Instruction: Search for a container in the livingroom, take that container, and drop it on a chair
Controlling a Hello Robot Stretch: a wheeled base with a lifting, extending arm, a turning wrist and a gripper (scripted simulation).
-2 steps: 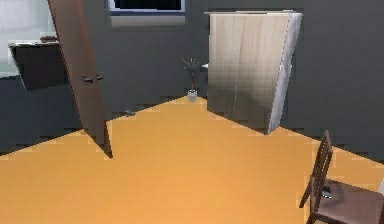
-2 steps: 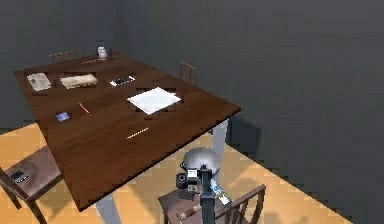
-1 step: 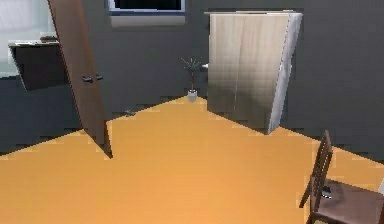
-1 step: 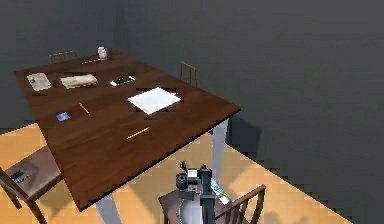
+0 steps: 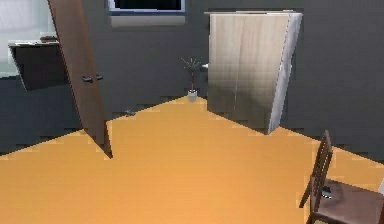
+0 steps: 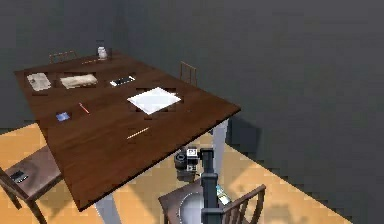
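Forward: orange floor (image 5: 200, 160) is wide open through the middle. Open door leaf (image 5: 85, 75) juts in at left. Wardrobe (image 5: 250, 65) fills the back right, with a small plant (image 5: 190, 82) in the corner between them. Chair (image 5: 335, 190) sits at the bottom right edge.

Arm side: worktop (image 6: 110, 140) blocks most of the reach. Its near half is mostly bare, with flat clutter and a white sheet (image 6: 154, 100) farther out. It is boxed in by the left-end chair (image 6: 30, 178), far-side chair (image 6: 188, 72) and near chair (image 6: 248, 203). Tool (image 6: 181, 160) sits low at the worktop's near edge, white leg (image 6: 217, 140) close by. Looks tight, but clearance is hard to judge. Bare floor strip (image 6: 300, 190) runs along the wall.
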